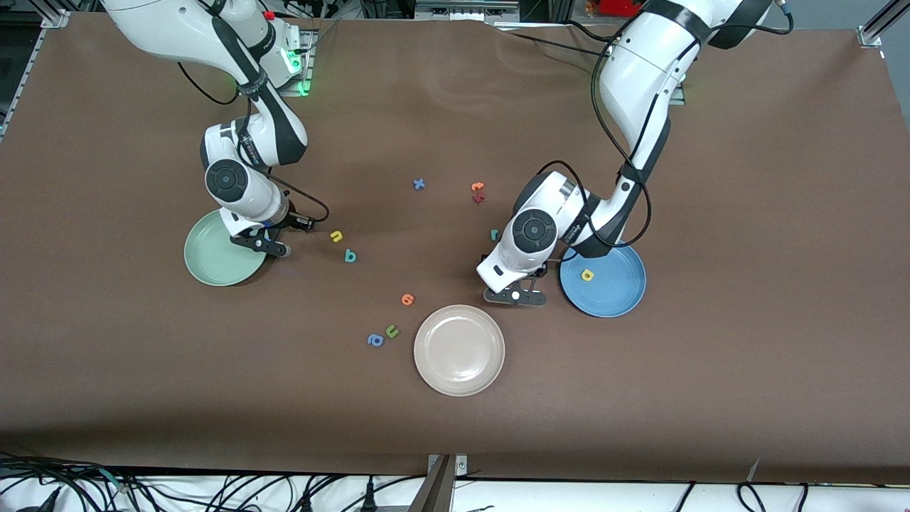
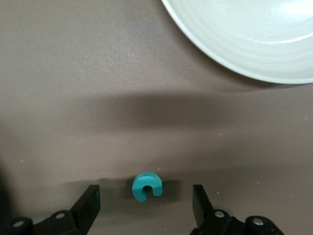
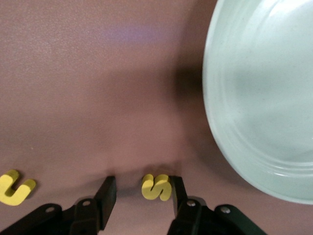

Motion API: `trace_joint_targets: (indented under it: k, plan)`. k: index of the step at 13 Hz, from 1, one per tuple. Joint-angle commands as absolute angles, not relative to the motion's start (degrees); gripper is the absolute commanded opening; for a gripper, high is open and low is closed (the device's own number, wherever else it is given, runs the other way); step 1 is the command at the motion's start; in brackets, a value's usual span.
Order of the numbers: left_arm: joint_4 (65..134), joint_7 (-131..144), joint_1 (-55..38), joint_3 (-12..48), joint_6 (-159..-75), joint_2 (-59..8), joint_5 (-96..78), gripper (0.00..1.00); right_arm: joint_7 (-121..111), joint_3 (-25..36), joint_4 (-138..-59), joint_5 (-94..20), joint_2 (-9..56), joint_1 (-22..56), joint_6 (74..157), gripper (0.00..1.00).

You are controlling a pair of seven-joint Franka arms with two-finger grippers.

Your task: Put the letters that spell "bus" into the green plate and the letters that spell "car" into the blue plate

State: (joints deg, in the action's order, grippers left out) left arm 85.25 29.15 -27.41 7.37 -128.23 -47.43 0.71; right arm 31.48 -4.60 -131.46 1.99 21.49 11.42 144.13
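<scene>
Nearest the camera lies the beige-white plate (image 1: 459, 350). Just beside it, toward the right arm's end, sit a blue a (image 1: 375, 340), a green u (image 1: 392, 331) and an orange letter (image 1: 407, 299). Farther from the camera you have the teal b (image 1: 350, 256) and the yellow u (image 1: 336, 236) flat on the table (image 1: 746, 178), near the green plate (image 1: 213, 259) but not in it. The right gripper (image 1: 259, 245) is down low at that plate's edge. The blue plate (image 1: 611, 295) holds the yellow a (image 1: 587, 275). The teal r (image 1: 495, 234) lies on the table close to the left arm's wrist, and the left gripper (image 1: 517, 295) is low between the blue and beige-white plates.

In the left wrist view your left gripper (image 2: 145, 190) is spread wide, and the teal c (image 2: 146, 186) – a small, thick foam curl – sits between the fingers (image 2: 88, 205) with a gap on each side.

In the right wrist view the right gripper (image 3: 143, 182) is not clenched. The yellow s (image 3: 156, 187) rests against one finger (image 3: 178, 193) with clear space to the other – nothing is grasped. The pale green plate rim is just beside it.
</scene>
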Motion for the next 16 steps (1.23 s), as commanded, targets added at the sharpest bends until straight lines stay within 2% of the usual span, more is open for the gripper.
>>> trace_joint_targets:
  k: [1, 4, 5, 8, 13, 16]
  plan:
    - [85.4, 29.0, -28.2, 7.0, -129.0, -47.6, 0.1, 0.58, 30.1, -4.5, -132.5, 1.3, 21.6, 11.2, 147.0, 0.55]
    - [85.3, 29.0, -28.2, 7.0, -129.0, -48.0, 0.2, 0.15, 29.8, -4.3, -132.4, 2.1, 21.9, 11.2, 147.3, 0.56]
    - [85.3, 29.1, -28.2, 7.0, -128.9, -47.8, 0.2, 0.07, 29.1, -4.0, -132.5, 2.1, 21.9, 11.2, 147.4, 0.55]
    - [85.3, 29.2, -27.6, 6.8, -126.6, -46.1, 0.1, 0.06, 28.7, -3.6, -132.5, 2.1, 21.4, 11.1, 147.0, 0.56]
    - [84.9, 24.9, -23.0, 6.3, -109.4, -38.9, 3.4, 0.05, 27.9, -3.2, -132.5, 2.1, 21.4, 11.2, 147.0, 0.55]
    - [85.0, 22.4, -20.8, 6.4, -108.1, -40.2, 10.4, 0.11, 27.9, -3.2, -132.5, 2.1, 21.8, 11.1, 147.4, 0.54]
